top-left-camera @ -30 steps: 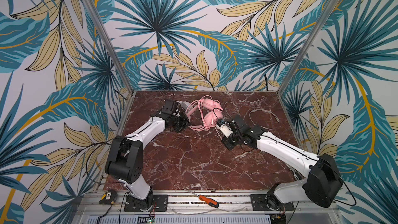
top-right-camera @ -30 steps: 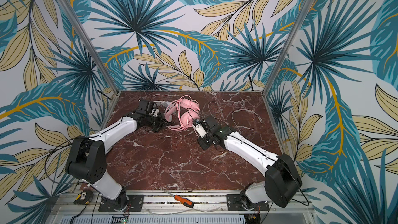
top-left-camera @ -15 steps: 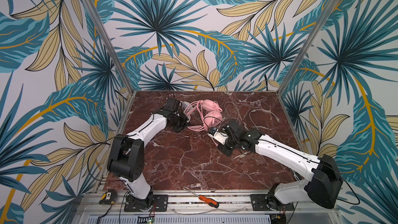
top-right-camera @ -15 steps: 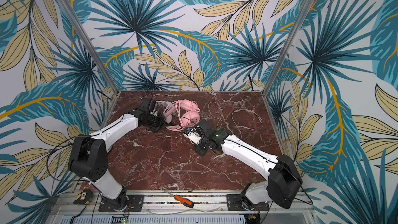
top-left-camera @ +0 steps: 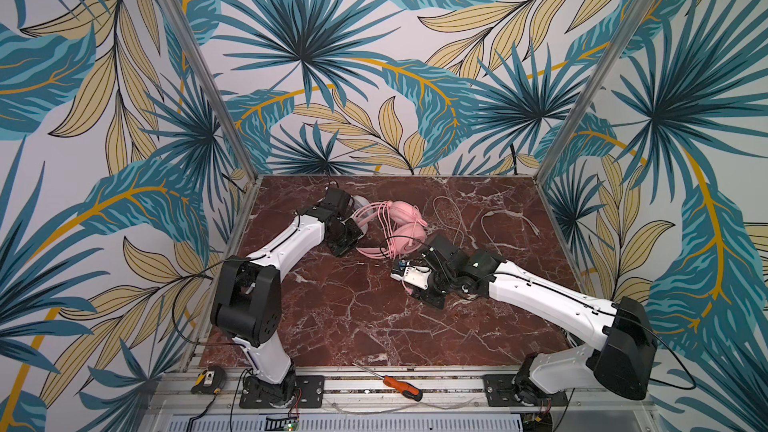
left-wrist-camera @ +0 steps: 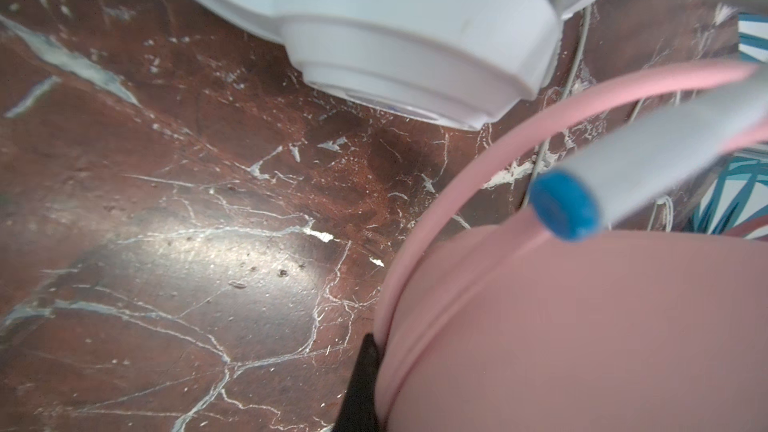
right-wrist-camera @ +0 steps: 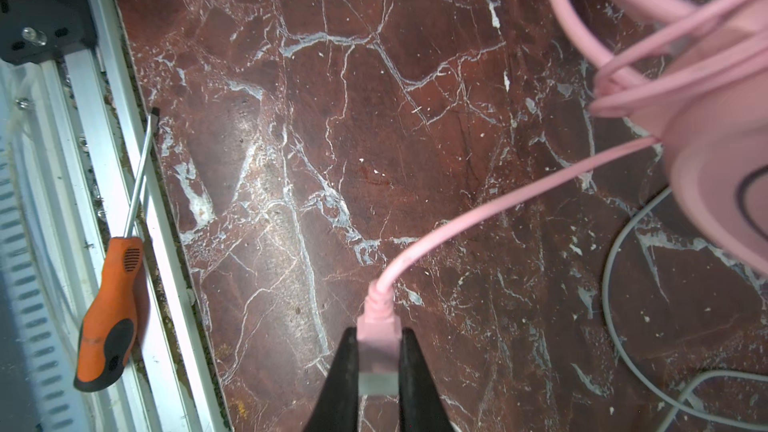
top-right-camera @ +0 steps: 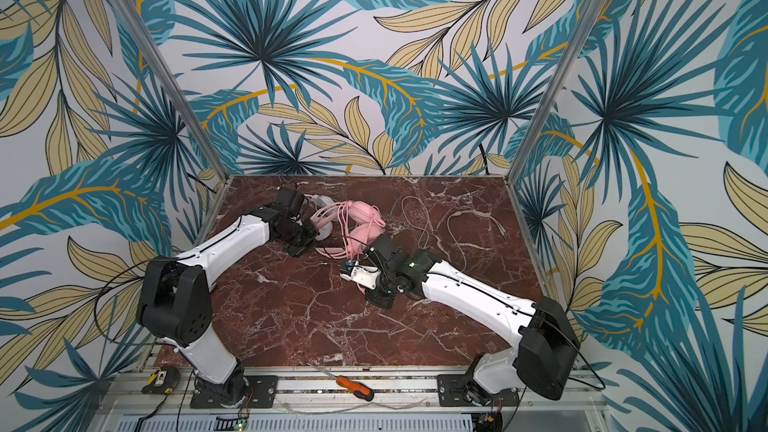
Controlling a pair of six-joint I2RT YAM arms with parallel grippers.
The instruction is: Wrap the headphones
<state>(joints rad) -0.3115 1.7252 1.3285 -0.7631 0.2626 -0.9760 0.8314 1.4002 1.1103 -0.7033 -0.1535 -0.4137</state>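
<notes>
The pink headphones (top-left-camera: 405, 226) lie at the back middle of the marble table, with pink cable looped over the headband. My left gripper (top-left-camera: 354, 238) is at their left side. In the left wrist view one black finger (left-wrist-camera: 360, 384) presses against the pink headband (left-wrist-camera: 582, 326); the other finger is hidden behind it. A round white device lies just beyond. My right gripper (right-wrist-camera: 379, 332) is shut on the plug (right-wrist-camera: 374, 317) of the pink cable (right-wrist-camera: 498, 201), which runs slack back to the pink headphones (right-wrist-camera: 715, 184).
The white cable (top-left-camera: 455, 218) lies in loose loops across the back right of the table (top-left-camera: 353, 326). An orange-handled screwdriver (top-left-camera: 401, 386) rests on the front rail, and a tape measure (top-left-camera: 208, 380) sits at the rail's left end.
My right gripper has moved a little to the left and toward the front of the table with the pink plug. The left gripper has stayed at the headphones.
</notes>
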